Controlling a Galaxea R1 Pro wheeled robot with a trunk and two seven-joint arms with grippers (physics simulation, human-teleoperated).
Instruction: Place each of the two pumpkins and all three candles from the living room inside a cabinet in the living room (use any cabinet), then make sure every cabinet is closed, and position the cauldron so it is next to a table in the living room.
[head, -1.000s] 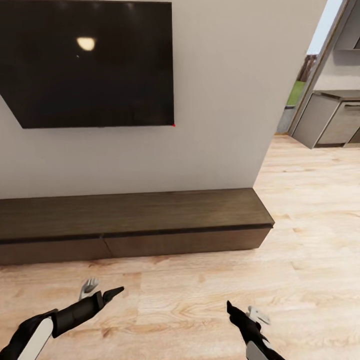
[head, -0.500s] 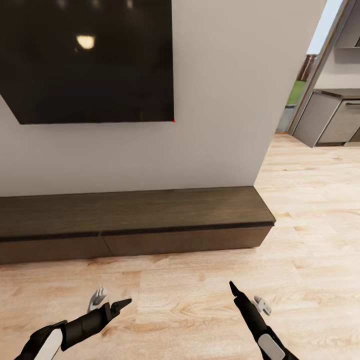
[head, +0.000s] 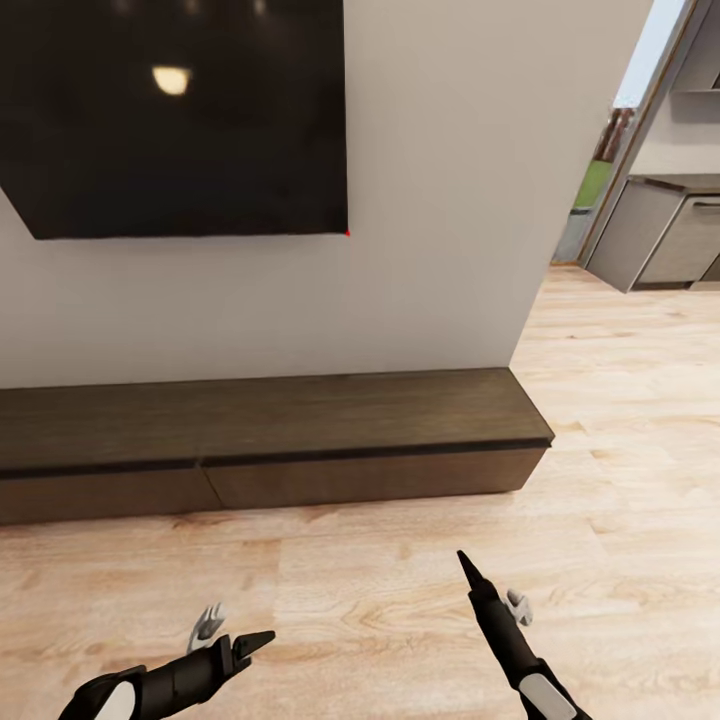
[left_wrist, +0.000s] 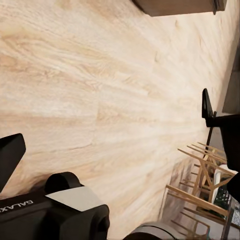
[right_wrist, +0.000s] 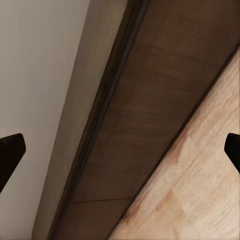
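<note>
Taking the cabinet (head: 270, 440) as the landmark: it runs long and low along the foot of the white wall (head: 440, 180), dark brown, with both drawer fronts flush and shut and a seam between them left of its middle. Above its left half hangs a black TV (head: 175, 115) with a lamp glint on the screen. On the wood floor (head: 380, 590) in front of the cabinet's left drawer hovers the left gripper (head: 232, 633), well short of the drawer face, its jaws spread and empty; its wrist view looks along the floor toward the cabinet's corner (left_wrist: 180, 6) and some wooden chair frames (left_wrist: 200, 185) off to the side. In front of the right drawer the right gripper (head: 492, 588) points toward the cabinet, also apart from it, jaws wide and holding nothing; its wrist view shows the drawer front (right_wrist: 150, 130) between the fingertips, with wall on one side and floor on the other. Past the cabinet's right end an opening leads to grey cupboards (head: 660, 235). The pictures here take in the cabinet alone of the task's things. I judge the step in hand to be opening a drawer to receive the items. The next move calls for closing on the right drawer, finding a top lip or edge to hook, since no handle is apparent, and pulling it straight out.
</note>
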